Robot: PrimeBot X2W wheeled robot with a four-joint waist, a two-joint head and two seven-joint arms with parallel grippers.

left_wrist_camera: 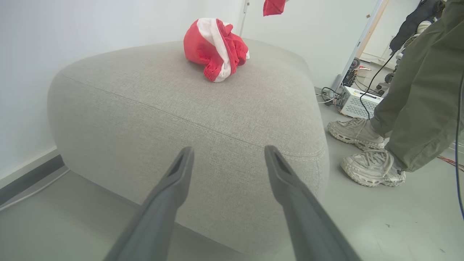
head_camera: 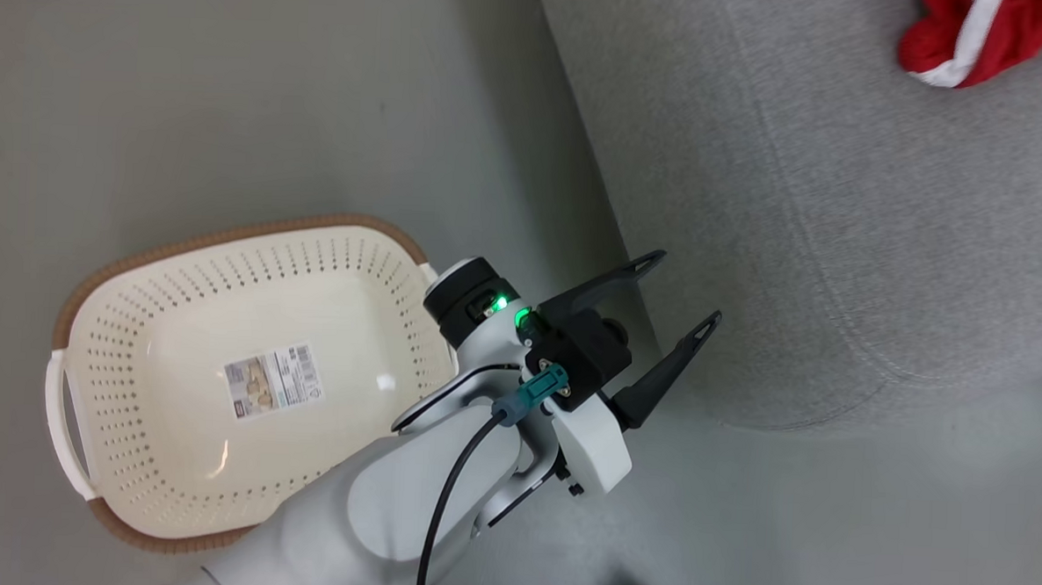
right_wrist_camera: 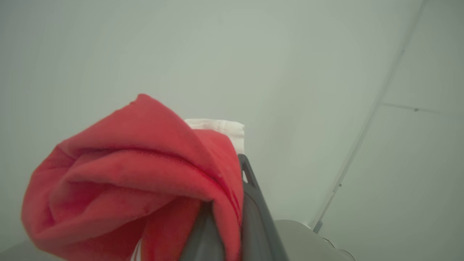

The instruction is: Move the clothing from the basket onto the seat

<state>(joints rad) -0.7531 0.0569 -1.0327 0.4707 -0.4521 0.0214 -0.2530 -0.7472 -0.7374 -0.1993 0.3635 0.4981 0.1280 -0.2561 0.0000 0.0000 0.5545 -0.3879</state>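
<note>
Clothing sits in two places. One red garment [left_wrist_camera: 215, 49] with a white stripe lies bunched on the far part of the grey sofa [left_wrist_camera: 181, 108]. In the head view, the top right edge cuts it off.

The second red garment [right_wrist_camera: 127, 174] is clamped in the right pincer [right_wrist_camera: 232, 203], jaws closed on it. Its folds hide one finger and most of the grip, leaving one dark finger [right_wrist_camera: 257, 217] visible. With blurred pale wall behind it, where it hangs relative to the sofa is hard to tell. A red scrap [left_wrist_camera: 273, 6] at the top edge of the left wrist view, above the sofa's far end, is too cut off to identify.

The left pincer [head_camera: 681, 292] is spread wide and holds nothing, close to the sofa's near rounded corner.

The basket [head_camera: 132, 346] stands on the floor to the left, a paper label [head_camera: 273, 381] on its bottom, and the pale forearm covers its near right corner. A person's legs and pale shoes [left_wrist_camera: 369, 168] stand beside the sofa, cut off at the frame edge.
</note>
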